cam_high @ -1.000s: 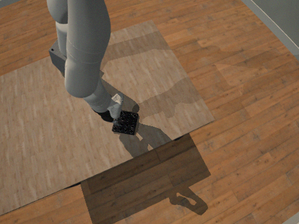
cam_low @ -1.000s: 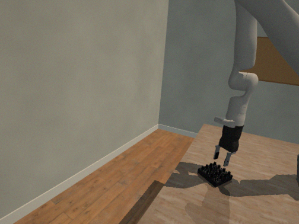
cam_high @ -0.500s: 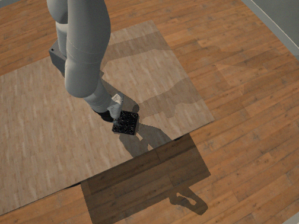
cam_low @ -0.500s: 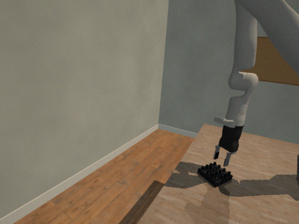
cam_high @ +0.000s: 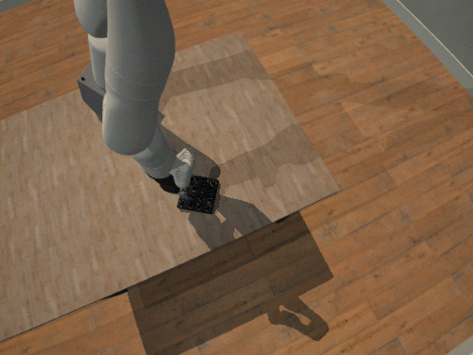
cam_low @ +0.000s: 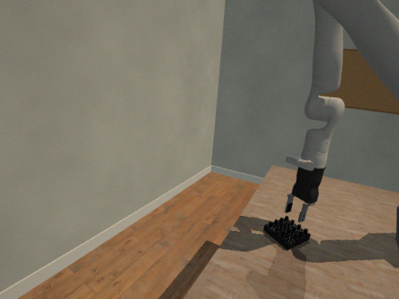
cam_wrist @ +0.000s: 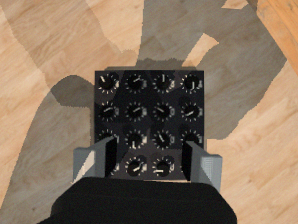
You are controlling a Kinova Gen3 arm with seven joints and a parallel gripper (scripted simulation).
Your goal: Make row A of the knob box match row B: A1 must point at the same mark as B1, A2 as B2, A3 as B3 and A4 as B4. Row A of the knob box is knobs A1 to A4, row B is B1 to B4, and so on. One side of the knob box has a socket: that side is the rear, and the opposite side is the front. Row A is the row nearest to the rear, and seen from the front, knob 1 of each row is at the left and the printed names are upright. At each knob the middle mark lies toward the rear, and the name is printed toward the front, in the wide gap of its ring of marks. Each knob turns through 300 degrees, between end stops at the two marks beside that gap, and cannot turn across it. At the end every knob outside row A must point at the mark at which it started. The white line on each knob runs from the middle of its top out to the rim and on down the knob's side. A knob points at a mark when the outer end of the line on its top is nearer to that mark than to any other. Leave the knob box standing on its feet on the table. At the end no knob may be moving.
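Note:
The black knob box (cam_high: 202,194) (cam_low: 287,234) (cam_wrist: 149,102) stands flat on the light wooden table (cam_high: 70,211) near its edge. It carries a four-by-four grid of dark knobs with white lines, and the lines point in different directions. My gripper (cam_low: 295,213) (cam_wrist: 149,153) is open and empty. It hangs a little above the box, over the two rows nearest the wrist camera. In the wrist view its fingers flank the two middle columns, and the outer knobs of those near rows are partly hidden behind them. I cannot make out the printed names or the socket.
The arm's dark grey base block (cam_high: 89,91) stands at the table's back left. The table edge (cam_high: 282,217) runs close to the box, with the wooden floor (cam_high: 399,188) below it. Walls (cam_low: 99,119) close the room.

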